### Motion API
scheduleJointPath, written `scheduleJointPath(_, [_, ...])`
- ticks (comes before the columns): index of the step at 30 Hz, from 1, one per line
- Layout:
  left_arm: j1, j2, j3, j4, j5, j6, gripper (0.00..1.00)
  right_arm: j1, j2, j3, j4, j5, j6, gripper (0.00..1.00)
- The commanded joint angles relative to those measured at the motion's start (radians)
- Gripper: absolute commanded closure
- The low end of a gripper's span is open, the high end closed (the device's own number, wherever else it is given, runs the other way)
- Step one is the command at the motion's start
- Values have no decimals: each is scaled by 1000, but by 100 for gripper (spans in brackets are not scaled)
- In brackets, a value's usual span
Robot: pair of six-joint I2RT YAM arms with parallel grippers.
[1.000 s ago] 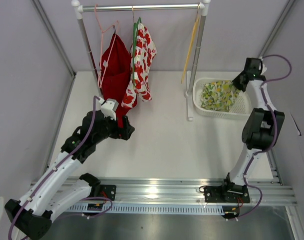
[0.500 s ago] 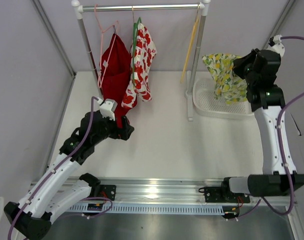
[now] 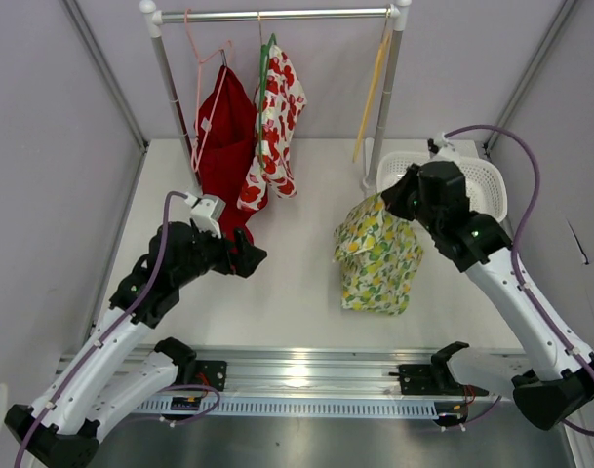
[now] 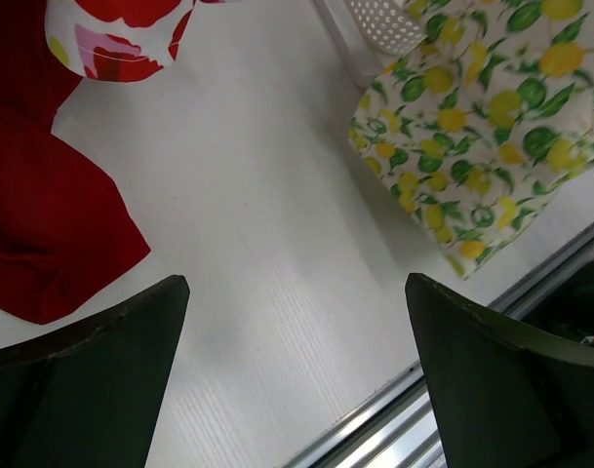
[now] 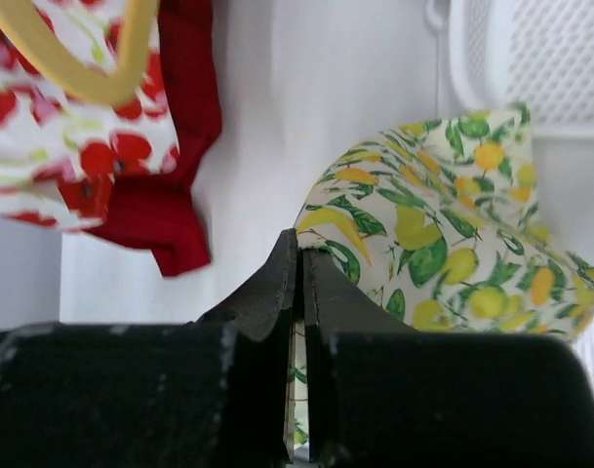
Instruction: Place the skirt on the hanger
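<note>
**A:** Where is the skirt, and what is holding it?

**B:** I am pinching the soft white cloth skirt printed with yellow lemons and green leaves point(image 3: 377, 255) by its top edge in my right tool point(image 3: 392, 202), whose jaws are pressing flat together on a fold of the cloth. The skirt is hanging over the white worktop point(image 3: 297, 292), just in front of the white perforated plastic basket point(image 3: 484, 177). I cannot tell whether its hem is brushing the surface

**A:** Why grip it at the top?

**B:** I am judging that this way the cloth is falling open under its own weight, with the waist uppermost and ready for clipping

**A:** And the hanger?

**B:** The thin yellow-tan hanger with the hook point(image 3: 372, 93) is hanging at the right end of the metal rail point(image 3: 277, 15), well apart from the skirt, so the hanging itself is not yet done

**A:** What is your other arm doing?

**B:** My left tool point(image 3: 250, 259) is gaping wide with nothing in it, hovering low beside the plain red garment point(image 3: 221, 146) and facing the skirt. I am guessing it is waiting there to take a second point on the waist or to fetch the hanger
</note>
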Motion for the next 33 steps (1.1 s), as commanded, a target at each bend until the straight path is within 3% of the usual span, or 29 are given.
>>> scheduleJointPath(1, [4, -22, -43, 69, 74, -80, 1, 58, -1, -35, 67, -19, 24, 100])
scheduleJointPath(9, [4, -6, -98, 126, 79, -154, 1, 250, 82, 77, 138, -214, -80, 100])
scheduleJointPath(12, [4, 4, -89, 121, 57, -160, 1, 288, 103, 140, 129, -336, -139, 100])
scheduleJointPath(15, [4, 14, -86, 123, 40, -165, 1, 321, 114, 166, 71, -355, -197, 100])
scheduleJointPath(19, [4, 38, -89, 120, 23, -173, 1, 301, 134, 113, -67, -257, -213, 100])
scheduleJointPath(23, [4, 56, -103, 123, 8, -186, 1, 183, 96, -70, -97, -220, -170, 98])
scheduleJointPath(28, [4, 86, -132, 155, 23, -216, 1, 6, 84, -278, -76, -206, -162, 77])
scheduleJointPath(29, [4, 95, -138, 163, 25, -220, 1, -7, 88, -295, -66, -206, -160, 68])
scheduleJointPath(31, [3, 103, -150, 169, 26, -229, 1, -29, 113, -311, -60, -162, -162, 62])
scheduleJointPath(32, [3, 110, -158, 170, 20, -237, 1, -25, 122, -309, -66, -151, -163, 51])
scheduleJointPath(33, [1, 113, -163, 176, 16, -240, 1, -20, 128, -308, -65, -145, -160, 46])
